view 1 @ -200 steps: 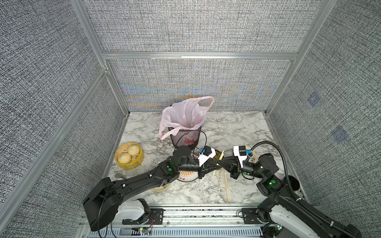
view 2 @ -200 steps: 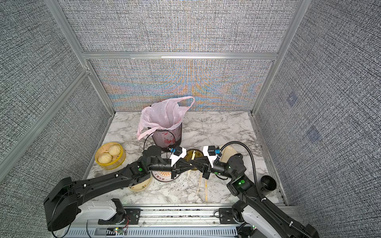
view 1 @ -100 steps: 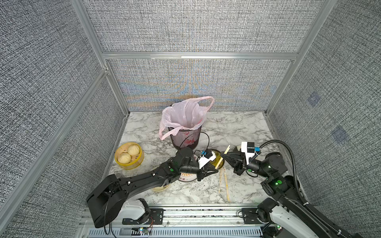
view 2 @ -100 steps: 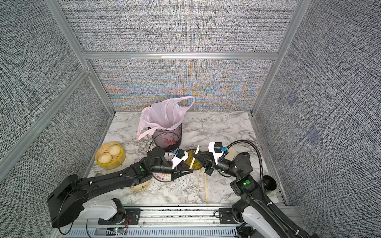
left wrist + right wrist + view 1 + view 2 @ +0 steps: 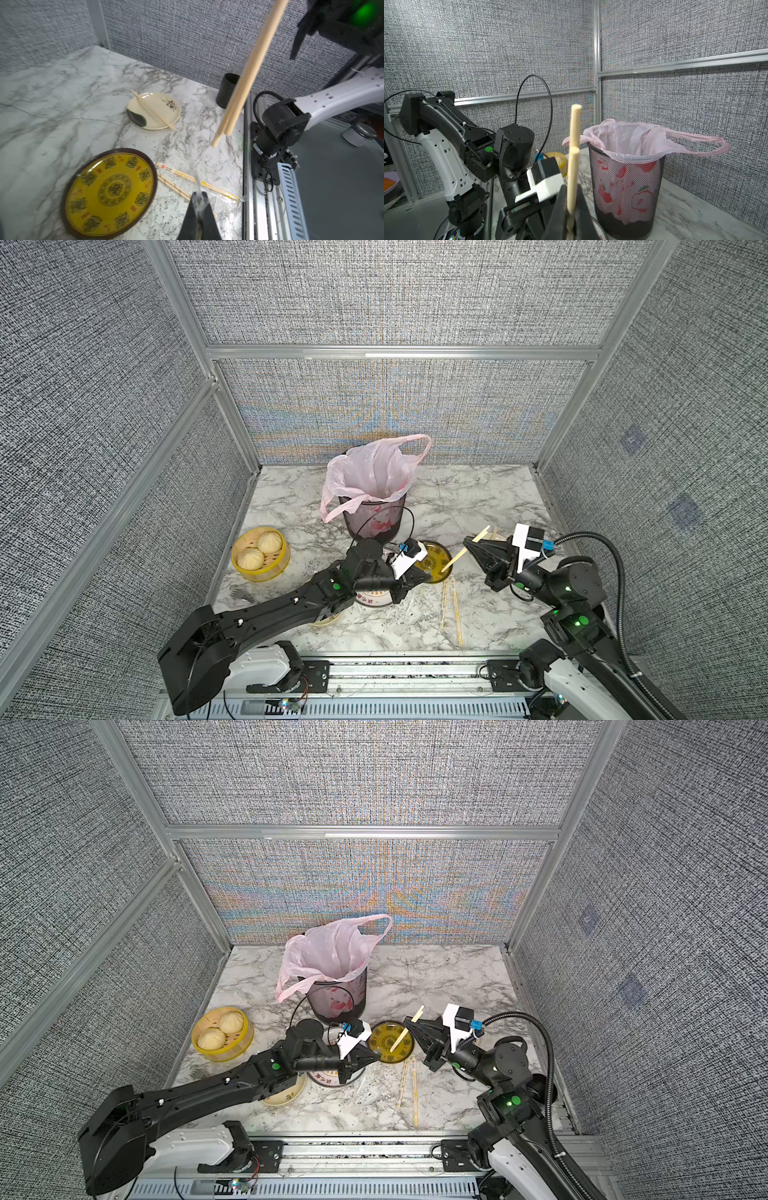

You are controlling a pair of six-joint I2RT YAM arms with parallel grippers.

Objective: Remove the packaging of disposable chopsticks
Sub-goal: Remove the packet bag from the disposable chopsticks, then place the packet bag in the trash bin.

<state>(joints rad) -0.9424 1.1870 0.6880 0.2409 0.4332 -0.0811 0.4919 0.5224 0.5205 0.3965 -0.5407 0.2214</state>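
**Item:** chopstick pair [image 5: 455, 559], bare, pinched in my closed right claw [image 5: 466, 541], aloft beside the yellow plate [image 5: 432, 562] in the front half of the bench [image 5: 478, 497].
**Change:** my claws were nose to nose a second ago and now stand apart. The sleeve is off, so I judge one pair done.
**Left claw** [image 5: 199, 194]: closed on the clear sleeve [image 5: 197, 181]. The left wrist view shows this, and the top views faintly.
**Outstanding:** wrapped pair [image 5: 178, 173] near the bench's front edge.

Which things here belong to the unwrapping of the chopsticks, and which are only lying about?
Job: bare chopsticks in the right gripper; clear sleeve in the left gripper; wrapped chopsticks on the table.
Lying about: yellow plate, steamer of buns, bin with pink bag, cream plate, black cup.
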